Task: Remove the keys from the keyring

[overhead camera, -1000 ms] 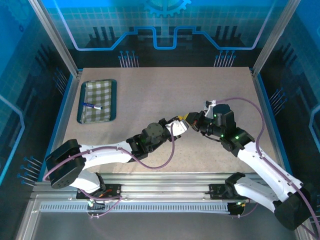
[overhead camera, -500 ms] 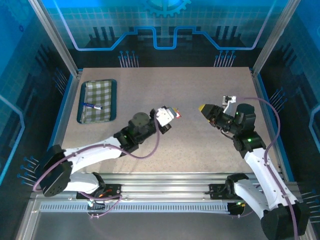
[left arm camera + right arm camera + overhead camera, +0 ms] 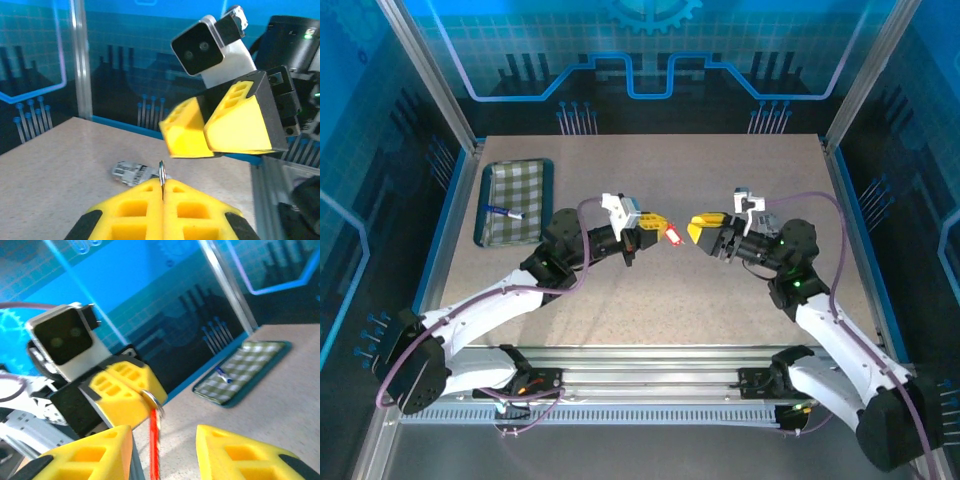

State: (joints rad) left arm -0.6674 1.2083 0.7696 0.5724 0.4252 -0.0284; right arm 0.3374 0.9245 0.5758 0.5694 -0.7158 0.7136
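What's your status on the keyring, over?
Left claw shut on red keyring, held aloft. Right claw open, facing it, not yet gripping. Keyring between them.

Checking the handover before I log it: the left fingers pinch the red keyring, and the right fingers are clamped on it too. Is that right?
Not quite. The left fingers do pinch the red keyring, but the right fingers are not clamped on it. They stand open and short of it, as the top external view shows.

Blue-and-white pen (image 3: 503,212) lies on checked tray (image 3: 523,188).
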